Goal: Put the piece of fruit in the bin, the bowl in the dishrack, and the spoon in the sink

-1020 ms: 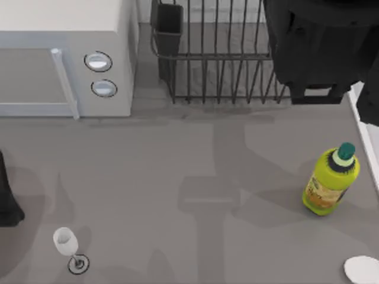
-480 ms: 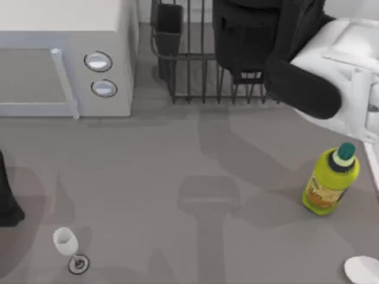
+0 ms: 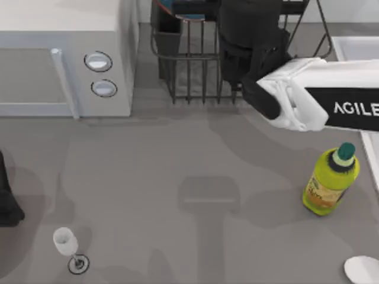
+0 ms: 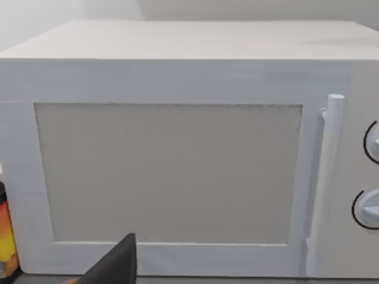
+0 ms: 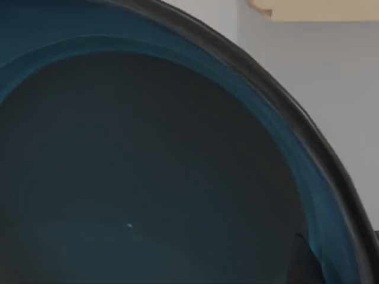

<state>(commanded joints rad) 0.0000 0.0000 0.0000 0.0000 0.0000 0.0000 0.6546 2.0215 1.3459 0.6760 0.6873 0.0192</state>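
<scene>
Over the far dishrack (image 3: 189, 71): right gripper (image 3: 251, 35), grip unreadable, bowl (image 5: 142, 171) close beneath its camera, poised for racking. Near left: left arm parked.

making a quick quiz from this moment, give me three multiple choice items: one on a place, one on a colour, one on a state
1. Where is the right arm reaching?
A. over the black wire dishrack
B. over the wine glass
C. over the microwave door

2. What colour is the cap of the yellow-green plastic bottle?
A. red
B. dark green
C. white

3. How does the small clear stemmed wine glass stand?
A. upright on its base
B. lying on its side
C. upside down

Answers: 1 A, the top view shows the arm's black end over the rack bars. 2 B, the cap atop the bottle is dark green. 3 A, its round foot rests on the grey table with the cup above.
</scene>
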